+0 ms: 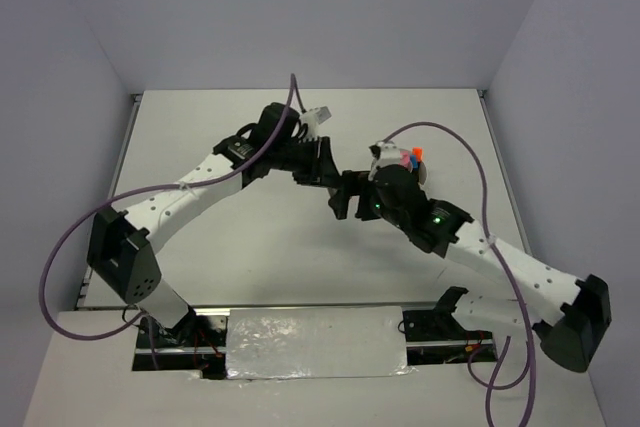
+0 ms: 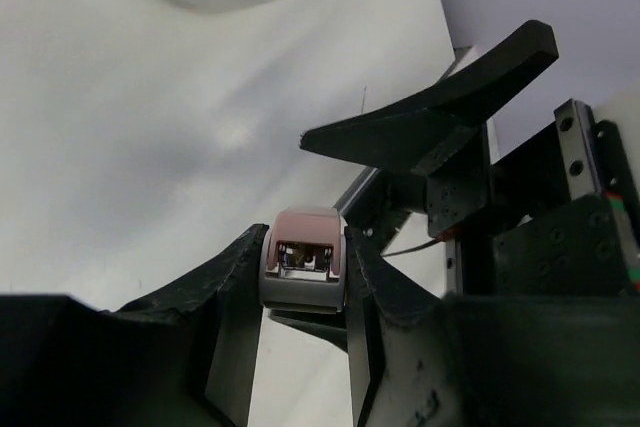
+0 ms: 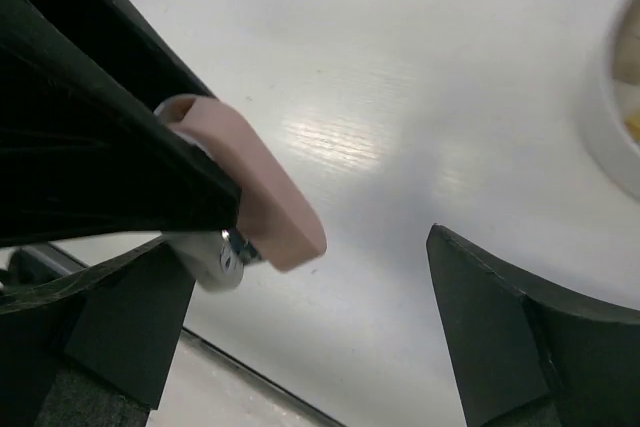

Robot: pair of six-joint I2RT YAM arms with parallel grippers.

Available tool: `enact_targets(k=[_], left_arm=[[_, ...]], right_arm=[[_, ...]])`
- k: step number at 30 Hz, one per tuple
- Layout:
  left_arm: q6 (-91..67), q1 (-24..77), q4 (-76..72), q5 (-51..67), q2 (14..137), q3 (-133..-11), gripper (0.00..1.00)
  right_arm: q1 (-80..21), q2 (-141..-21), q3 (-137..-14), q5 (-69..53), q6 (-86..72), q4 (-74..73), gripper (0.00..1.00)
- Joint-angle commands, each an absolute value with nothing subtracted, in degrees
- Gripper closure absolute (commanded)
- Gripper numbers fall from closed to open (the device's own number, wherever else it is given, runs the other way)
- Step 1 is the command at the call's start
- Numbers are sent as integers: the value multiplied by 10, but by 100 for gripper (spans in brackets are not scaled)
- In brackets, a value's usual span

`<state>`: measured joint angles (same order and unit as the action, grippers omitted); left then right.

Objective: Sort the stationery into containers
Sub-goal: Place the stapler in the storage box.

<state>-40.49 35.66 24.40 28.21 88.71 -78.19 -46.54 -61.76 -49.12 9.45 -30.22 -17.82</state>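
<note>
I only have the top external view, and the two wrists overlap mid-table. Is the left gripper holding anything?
Observer: Yes. The left wrist view shows the left gripper shut on a small pink piece with a metal insert.
Operator: And the right gripper?
Observer: Open. In the right wrist view the right gripper has the pink piece's end between its fingers, with a clear gap to one finger.

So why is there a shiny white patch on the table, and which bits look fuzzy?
Right wrist view: light bounces off the white table, making a bright streak; the round white plastic tub at the edge is blurry. Left wrist view: a softer shine, the tub fuzzy too, but the small pink-and-grey piece pinched in the left hand is sharp. Top view: even light, nothing blurry.
</note>
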Motion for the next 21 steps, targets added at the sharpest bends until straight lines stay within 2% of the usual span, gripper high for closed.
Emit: enact_targets(k=[1, 5, 8, 13, 21], left_arm=[[-307, 371, 201, 272, 938, -842, 100], [-225, 390, 155, 314, 1011, -933, 100], [-184, 409, 150, 337, 1067, -980, 100], [-68, 487, 198, 298, 1141, -1097, 100], [-8, 522, 184, 233, 1187, -1133, 100]], right_arm=[[-432, -521, -489, 178, -380, -288, 0], [-407, -368, -514, 237, -442, -399, 0], [-401, -316, -563, 303, -502, -519, 0], [-399, -337, -683, 365, -591, -749, 0], [-400, -281, -721, 351, -598, -825, 0]])
